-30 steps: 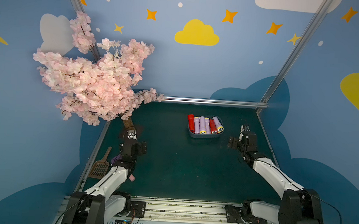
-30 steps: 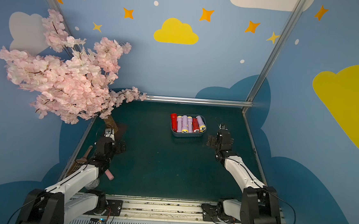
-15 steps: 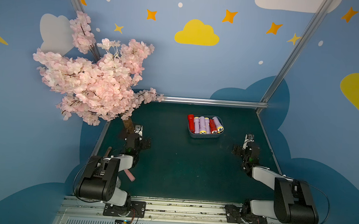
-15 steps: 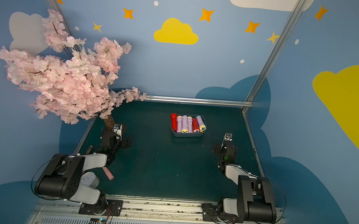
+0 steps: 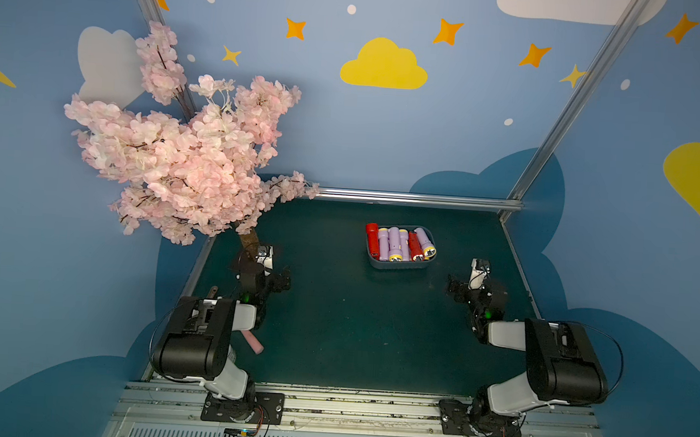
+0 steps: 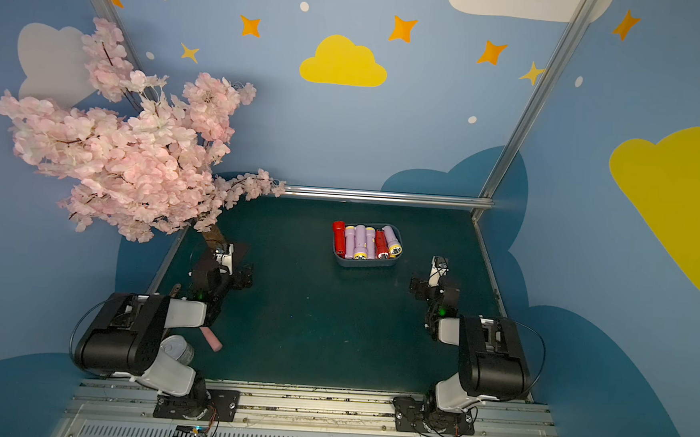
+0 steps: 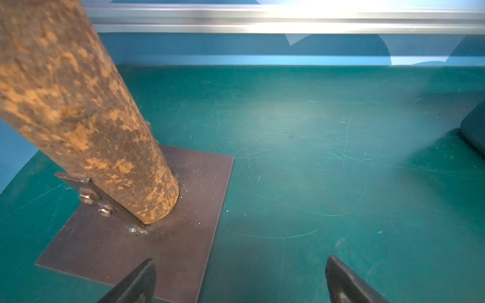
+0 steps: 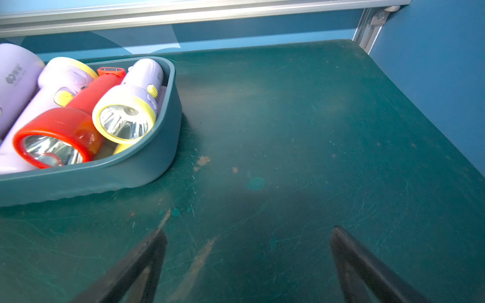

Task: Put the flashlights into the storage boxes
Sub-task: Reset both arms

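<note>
The blue-grey storage box (image 5: 397,265) (image 6: 364,263) stands on the green mat toward the back, right of centre. Several flashlights (image 5: 394,244) (image 6: 361,242), red and lilac with yellow head rings, lie side by side in it. In the right wrist view the box (image 8: 110,181) is close by, with a lilac flashlight (image 8: 126,115) and a red one (image 8: 57,136) facing me. My right gripper (image 8: 248,230) (image 5: 478,274) hangs open and empty, low over bare mat beside the box. My left gripper (image 7: 240,262) (image 5: 266,261) is open and empty at the tree's base plate.
A pink blossom tree (image 5: 185,163) leans over the back left; its brown trunk (image 7: 78,105) stands on a metal plate (image 7: 162,236). A pink handle (image 5: 254,343) and a silver tin (image 6: 178,348) lie by the left arm's base. An aluminium rail (image 5: 416,198) runs along the back.
Both arms have folded back and down toward their bases, and the grippers have sunk close to the mat. Both stay open and empty. The box and flashlights have not moved.
</note>
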You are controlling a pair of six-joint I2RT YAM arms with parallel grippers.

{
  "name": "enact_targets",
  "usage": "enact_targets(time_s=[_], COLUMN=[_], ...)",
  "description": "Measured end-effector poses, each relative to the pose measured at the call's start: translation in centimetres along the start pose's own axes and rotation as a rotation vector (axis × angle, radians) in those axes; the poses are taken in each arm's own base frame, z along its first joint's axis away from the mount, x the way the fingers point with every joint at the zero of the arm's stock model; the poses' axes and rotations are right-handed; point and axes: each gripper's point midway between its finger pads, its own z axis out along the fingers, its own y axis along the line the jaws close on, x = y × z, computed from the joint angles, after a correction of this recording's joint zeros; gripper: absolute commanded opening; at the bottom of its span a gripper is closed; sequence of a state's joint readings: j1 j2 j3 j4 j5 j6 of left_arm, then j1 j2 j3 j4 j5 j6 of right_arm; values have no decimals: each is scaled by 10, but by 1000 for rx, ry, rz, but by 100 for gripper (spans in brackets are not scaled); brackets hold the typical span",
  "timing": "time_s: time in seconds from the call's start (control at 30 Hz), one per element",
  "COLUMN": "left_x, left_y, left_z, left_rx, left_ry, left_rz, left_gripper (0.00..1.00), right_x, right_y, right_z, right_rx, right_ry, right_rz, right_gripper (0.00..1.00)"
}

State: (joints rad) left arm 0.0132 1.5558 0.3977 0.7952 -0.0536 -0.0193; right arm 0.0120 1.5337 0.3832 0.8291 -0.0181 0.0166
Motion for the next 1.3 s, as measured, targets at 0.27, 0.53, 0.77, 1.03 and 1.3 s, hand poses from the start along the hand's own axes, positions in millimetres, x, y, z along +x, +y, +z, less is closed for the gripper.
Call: enact_targets(time_s=[0.27,0.53,0.77,1.03,1.3], left_x=[0,0,0,0,0], left_y=[-1,-1,-2,-2,-2], left_z=[0,0,0,0,0], left_rx=[9,10,12,12,12], left_ry=[0,0,0,0,1], left_rz=[-5,-5,-5,-5,-5], left_gripper=[99,99,99,99,99], right_x=[-1,-1,-1,-1,-1], right_y=[6,6,5,5,5], right_z=[0,0,0,0,0], right_rx=[-9,-5,-5,-4,-5], right_ry=[-5,-5,-5,-5,-5], right_rz=[-23,-25,-25,-25,-25], right_gripper=[98,98,98,98,98])
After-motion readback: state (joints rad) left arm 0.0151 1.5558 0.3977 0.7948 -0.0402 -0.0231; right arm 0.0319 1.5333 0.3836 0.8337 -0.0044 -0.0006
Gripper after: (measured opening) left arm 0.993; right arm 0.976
